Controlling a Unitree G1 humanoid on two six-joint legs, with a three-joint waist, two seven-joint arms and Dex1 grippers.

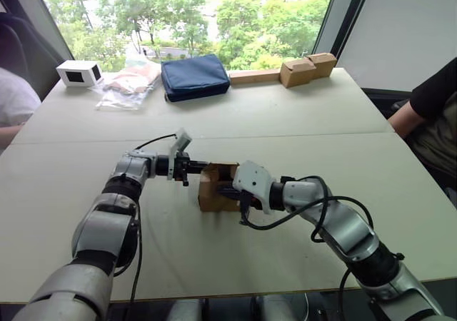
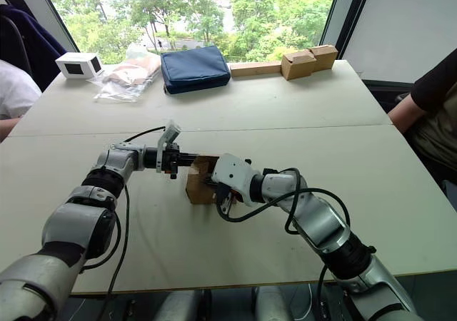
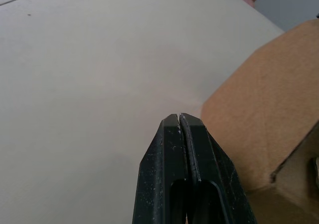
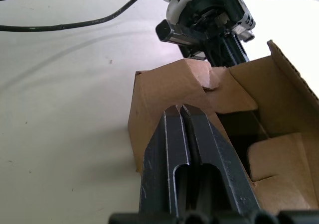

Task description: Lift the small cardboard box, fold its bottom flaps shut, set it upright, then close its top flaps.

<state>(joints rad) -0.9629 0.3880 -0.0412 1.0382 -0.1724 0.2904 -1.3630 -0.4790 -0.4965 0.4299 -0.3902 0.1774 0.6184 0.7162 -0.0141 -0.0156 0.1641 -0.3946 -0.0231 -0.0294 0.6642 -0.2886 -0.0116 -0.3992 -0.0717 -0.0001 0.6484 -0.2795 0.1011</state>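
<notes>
A: Cardboard, thin and corrugated: the box sits mid-desk, between the two arms. What are the pincers doing?

B: Right pincer has its fingers pressed together, nothing between them, tips against a flap at the open end. Left pincer is likewise closed on nothing, tips right beside the box's left wall.

A: How will it handle?

B: Light, I'd judge, and stiff along the walls but floppy at the hinged flaps. It would skid on the smooth desk if pushed from one side only, so brace it from both. Take hold on a wall edge or squeeze two opposite walls, not a flap, which would just bend.

A: And farther back?

B: A blue pouch, a plastic bag, a white box, and joined brown boxes along the window edge. People sit at either side.
</notes>
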